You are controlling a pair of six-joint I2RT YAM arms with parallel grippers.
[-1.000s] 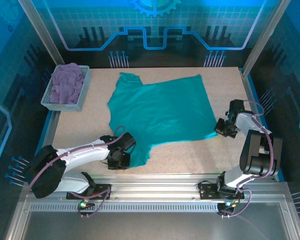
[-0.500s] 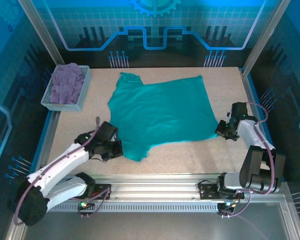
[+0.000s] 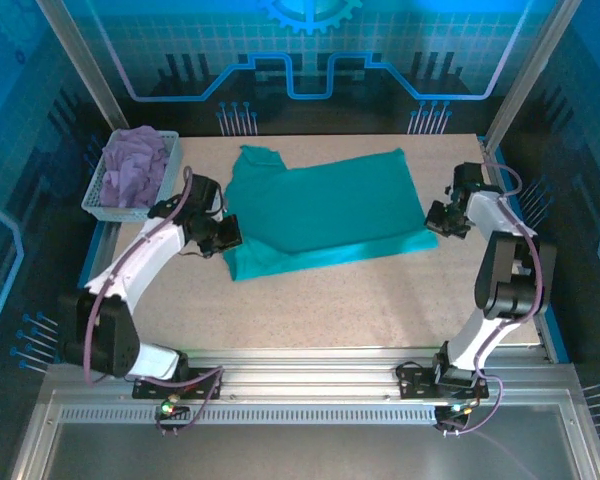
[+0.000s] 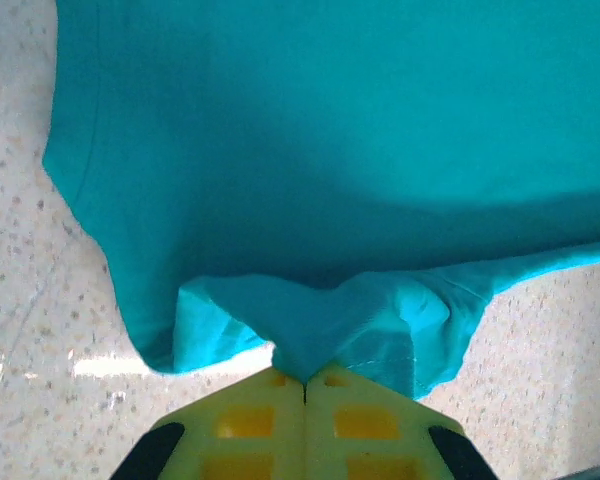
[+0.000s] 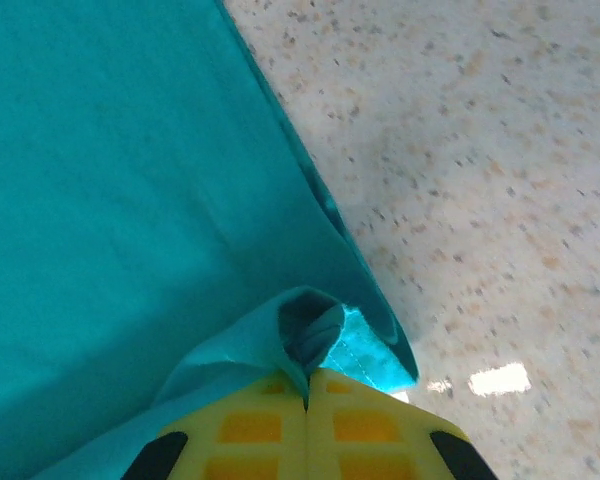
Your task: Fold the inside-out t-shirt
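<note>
T-shirt (image 3: 320, 205) stretches between left gripper (image 3: 230, 237) and right gripper (image 3: 438, 220), each pinching seemingly its hem.

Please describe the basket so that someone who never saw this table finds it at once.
Go to the far left corner of the table. A pale mesh basket sits there, left of the teal shirt. It alone holds crumpled purple cloth.

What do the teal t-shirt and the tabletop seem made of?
The teal t-shirt looks like soft matte knit fabric, probably cotton jersey: it drapes and bunches. The tabletop looks hard and speckled, perhaps laminate or stone composite; slightly glossy, with bright reflections.
</note>
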